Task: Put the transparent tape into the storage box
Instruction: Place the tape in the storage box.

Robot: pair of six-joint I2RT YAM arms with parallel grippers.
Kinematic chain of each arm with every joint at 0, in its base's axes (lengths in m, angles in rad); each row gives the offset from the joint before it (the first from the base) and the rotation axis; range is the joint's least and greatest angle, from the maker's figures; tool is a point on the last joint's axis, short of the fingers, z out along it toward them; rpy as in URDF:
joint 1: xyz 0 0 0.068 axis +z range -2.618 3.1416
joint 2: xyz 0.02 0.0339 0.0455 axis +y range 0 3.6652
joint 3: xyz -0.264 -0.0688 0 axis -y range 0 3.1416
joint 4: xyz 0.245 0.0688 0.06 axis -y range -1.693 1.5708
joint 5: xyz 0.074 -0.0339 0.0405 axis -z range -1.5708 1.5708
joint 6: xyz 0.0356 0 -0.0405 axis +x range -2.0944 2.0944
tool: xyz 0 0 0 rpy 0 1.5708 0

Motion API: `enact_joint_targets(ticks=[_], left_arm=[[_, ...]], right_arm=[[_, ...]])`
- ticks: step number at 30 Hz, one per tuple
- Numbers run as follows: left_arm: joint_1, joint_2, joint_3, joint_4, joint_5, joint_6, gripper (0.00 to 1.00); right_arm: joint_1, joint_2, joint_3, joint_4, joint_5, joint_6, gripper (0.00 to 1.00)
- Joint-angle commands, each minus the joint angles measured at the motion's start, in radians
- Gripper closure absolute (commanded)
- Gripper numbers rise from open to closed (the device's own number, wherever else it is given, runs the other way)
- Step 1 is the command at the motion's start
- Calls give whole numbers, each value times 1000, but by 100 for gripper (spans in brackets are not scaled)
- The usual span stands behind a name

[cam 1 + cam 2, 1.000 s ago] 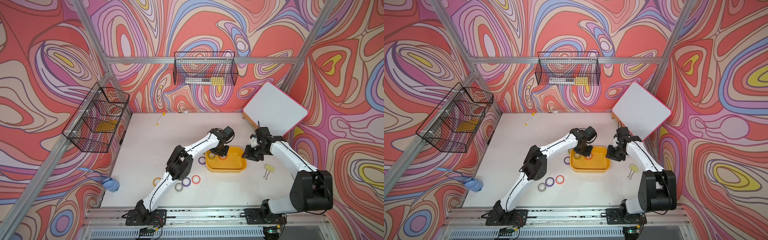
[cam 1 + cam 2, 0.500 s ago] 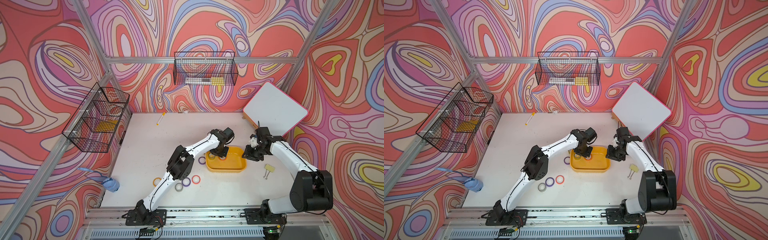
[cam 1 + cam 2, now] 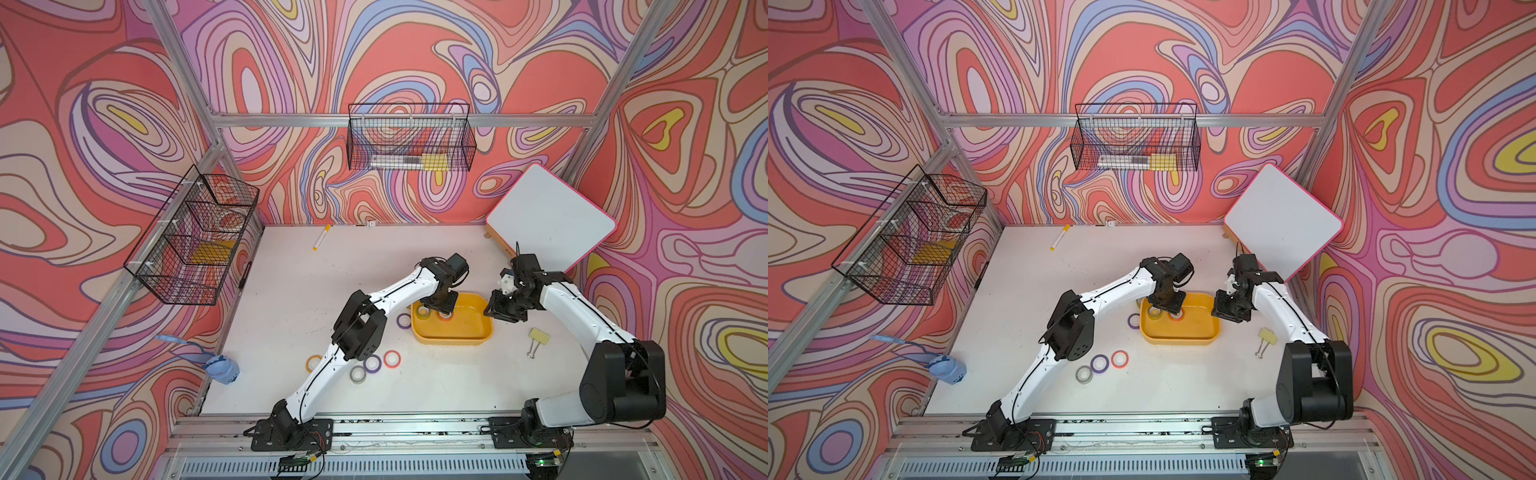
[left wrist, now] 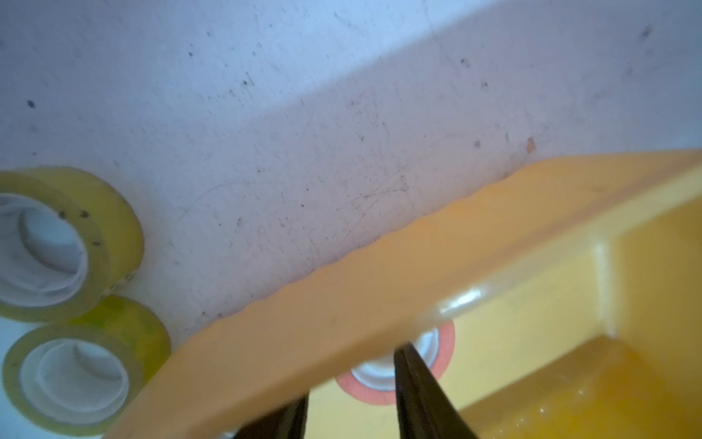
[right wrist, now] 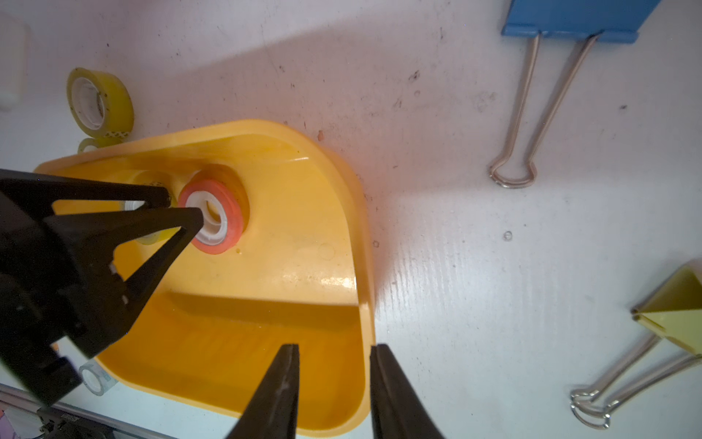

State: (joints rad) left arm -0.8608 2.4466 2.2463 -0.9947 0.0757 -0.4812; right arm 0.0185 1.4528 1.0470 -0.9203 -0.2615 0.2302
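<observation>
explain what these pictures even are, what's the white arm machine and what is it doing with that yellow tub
This is a robot: two white arms fixed at the front edge of a table, each ending in a two-fingered gripper. Two pictures come from a paired camera overhead and show the whole table. The two close-ups come from cameras on the wrists. The yellow tub is the storage box. The left gripper hangs inside it, fingers apart, with one tip at the core of a red tape roll. That roll lies in the box near a clear yellowish roll. The right gripper hovers above the box's right end. On the table lie more rolls, such as a purple roll, plus a yellow binder clip, a blue binder clip and a marker.
</observation>
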Motion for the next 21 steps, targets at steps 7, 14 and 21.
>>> enact_joint_targets(ticks=[7, 14, 21], left_arm=[[-5, -450, -250, 46, -53, 12, 54], [49, -704, -534, 40, -71, -39, 54], [190, -907, -833, 90, -52, -49, 53]], right_arm=[[-5, -63, 12, 28, -7, 26, 67], [-5, -67, 41, 38, -24, 53, 65], [-3, -26, 19, 96, -53, 82, 65]])
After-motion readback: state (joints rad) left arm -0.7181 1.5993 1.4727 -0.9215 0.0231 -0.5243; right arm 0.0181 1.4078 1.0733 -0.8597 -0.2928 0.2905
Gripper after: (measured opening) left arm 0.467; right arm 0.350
